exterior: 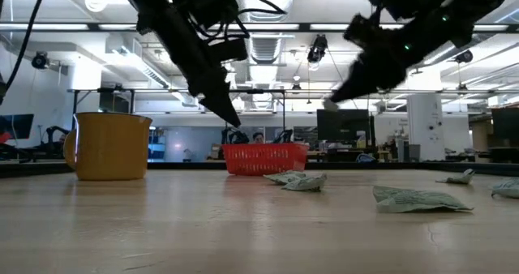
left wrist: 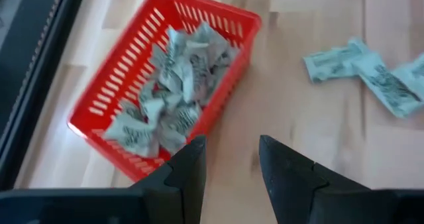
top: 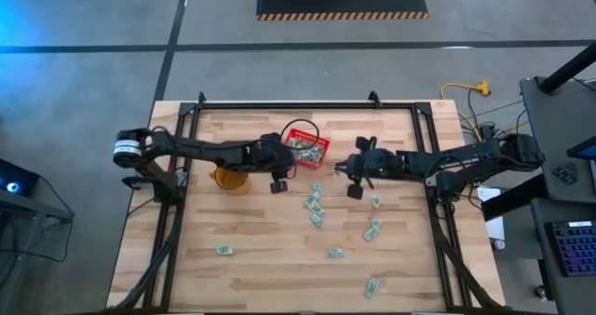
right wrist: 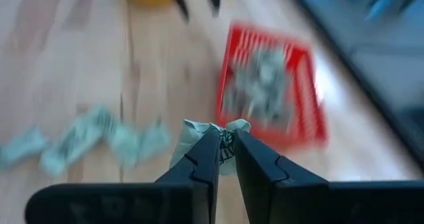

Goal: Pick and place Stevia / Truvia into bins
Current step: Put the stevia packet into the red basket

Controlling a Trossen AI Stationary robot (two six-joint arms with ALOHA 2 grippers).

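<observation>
My right gripper (right wrist: 225,151) is pinched tight on one sachet (right wrist: 215,132), its crumpled paper sticking up between my fingertips. I hold it above the table (top: 261,259), clear of the wood, just to the right of the red basket (top: 308,149). The basket sits near the table's far edge and already has a heap of sachets (left wrist: 169,91) inside it. More loose sachets (top: 315,203) lie scattered on the wood in front of it and toward the near right corner. My left gripper (left wrist: 228,168) hangs just at the basket's near side, fingers partly apart with nothing between them. A yellow mug (exterior: 109,147) stands on the table left of the basket, under my left arm.
</observation>
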